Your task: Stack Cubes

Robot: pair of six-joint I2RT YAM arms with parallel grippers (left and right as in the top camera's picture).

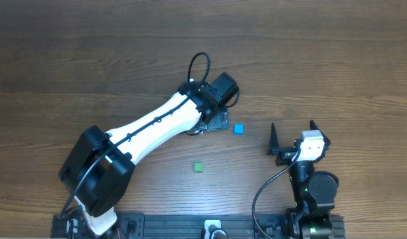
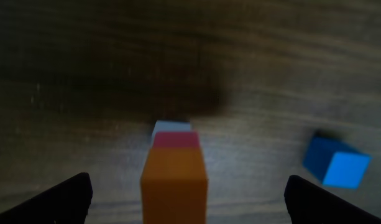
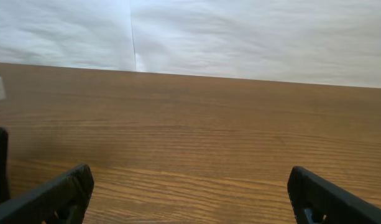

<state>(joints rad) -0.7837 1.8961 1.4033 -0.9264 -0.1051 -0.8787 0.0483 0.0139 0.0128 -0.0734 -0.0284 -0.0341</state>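
Wood-grain table (image 1: 336, 60) with 3 cubes stacked in 1 upright column, its long axis vertical and pointing up at the left wrist camera. We see an orange cube (image 2: 174, 186) on top, a red cube (image 2: 176, 140) beneath it and a pale cube (image 2: 172, 127) at the base. The left gripper (image 1: 215, 121) hangs directly above this column. Its fingers (image 2: 53, 202) are spread wide to either side of the orange cube, clear of it and holding nothing. A blue cube (image 1: 238, 128) lies flat just beside the stack, between the 2 grippers. A green cube (image 1: 198, 167) lies apart, nearer the arm bases. The right gripper (image 1: 292, 125) is over bare wood, fully parted and empty.
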